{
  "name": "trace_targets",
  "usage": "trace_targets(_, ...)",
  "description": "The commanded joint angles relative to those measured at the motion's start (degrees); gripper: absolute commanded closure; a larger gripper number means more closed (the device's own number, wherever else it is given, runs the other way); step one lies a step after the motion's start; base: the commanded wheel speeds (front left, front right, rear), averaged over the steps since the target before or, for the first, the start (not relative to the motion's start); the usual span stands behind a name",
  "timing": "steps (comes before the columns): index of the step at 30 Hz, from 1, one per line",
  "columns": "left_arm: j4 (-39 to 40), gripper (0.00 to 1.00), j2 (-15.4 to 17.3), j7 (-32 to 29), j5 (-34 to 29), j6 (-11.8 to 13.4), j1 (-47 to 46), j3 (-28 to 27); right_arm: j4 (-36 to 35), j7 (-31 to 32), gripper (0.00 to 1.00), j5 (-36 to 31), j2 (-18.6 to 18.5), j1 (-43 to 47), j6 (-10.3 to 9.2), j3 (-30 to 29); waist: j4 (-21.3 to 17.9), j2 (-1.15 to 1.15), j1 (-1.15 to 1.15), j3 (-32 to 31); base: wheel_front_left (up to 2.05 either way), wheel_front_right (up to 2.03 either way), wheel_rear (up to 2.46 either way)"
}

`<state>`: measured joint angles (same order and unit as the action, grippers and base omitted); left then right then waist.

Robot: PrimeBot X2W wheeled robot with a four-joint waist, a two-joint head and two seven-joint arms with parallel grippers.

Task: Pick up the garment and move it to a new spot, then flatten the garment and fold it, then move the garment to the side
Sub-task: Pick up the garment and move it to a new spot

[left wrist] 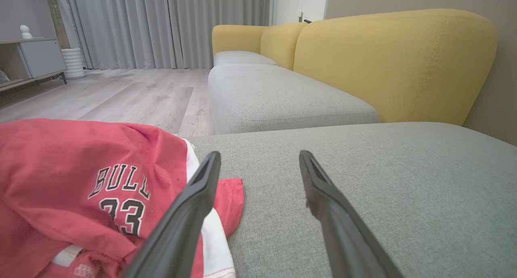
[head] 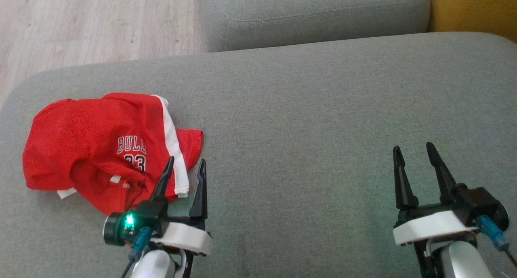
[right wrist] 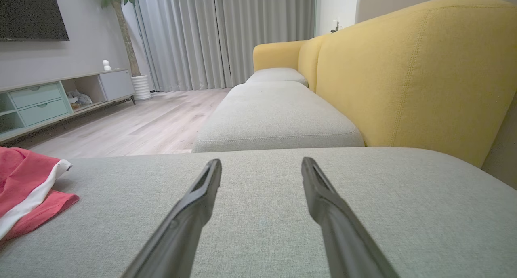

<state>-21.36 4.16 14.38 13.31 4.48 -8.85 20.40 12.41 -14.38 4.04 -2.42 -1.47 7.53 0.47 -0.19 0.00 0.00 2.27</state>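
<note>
Left claw [head: 186,161] open over garment [head: 80,140] right edge.

Red mesh-cloth garment [head: 93,144], grey matt woven cushion [head: 307,108], pale wood-look floor [head: 80,23]

Illumination is soft, even daylight, brightest at the pale curtains [left wrist: 161,23] seen in both wrist views, with no hard shadows or glare. The head view is slightly soft and grainy, and a green indicator light [head: 129,219] behind the left tool [head: 186,160] glows strongly. A faint shadow lies along the garment [head: 93,144] edge. In the wrist views, wide-angle curvature bends the frame edges, and the near fingers [left wrist: 181,229] blur toward the bottom.
</note>
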Motion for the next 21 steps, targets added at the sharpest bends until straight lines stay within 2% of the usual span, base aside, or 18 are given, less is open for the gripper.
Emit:
trace_targets(1, 1.6, 0.00, -0.2, 0.6, -0.9, -0.2, -1.9, -2.2, -1.6, -0.6, 0.00, 0.3, -0.5, -1.8, -0.04, 1.6, 0.1, 0.00, 0.00, -0.1, 0.00, 0.00, 0.00)
trace_targets(7, 1.5, 0.00, -0.5, 0.6, -1.4, -0.4, -1.5, -3.8, -2.6, -0.6, 0.00, 1.7, -0.5, -1.5, -0.04, 2.7, 1.8, 0.00, 0.00, -0.4, 0.00, 0.00, 0.00)
trace_targets(21, 0.9, 0.00, -0.5, 0.6, -2.6, -0.4, 1.0, -7.3, -3.3, -0.6, 0.00, 3.8, -0.5, 0.6, -0.04, 7.3, 10.2, 0.00, 0.00, -3.3, 0.00, 0.00, 0.00)
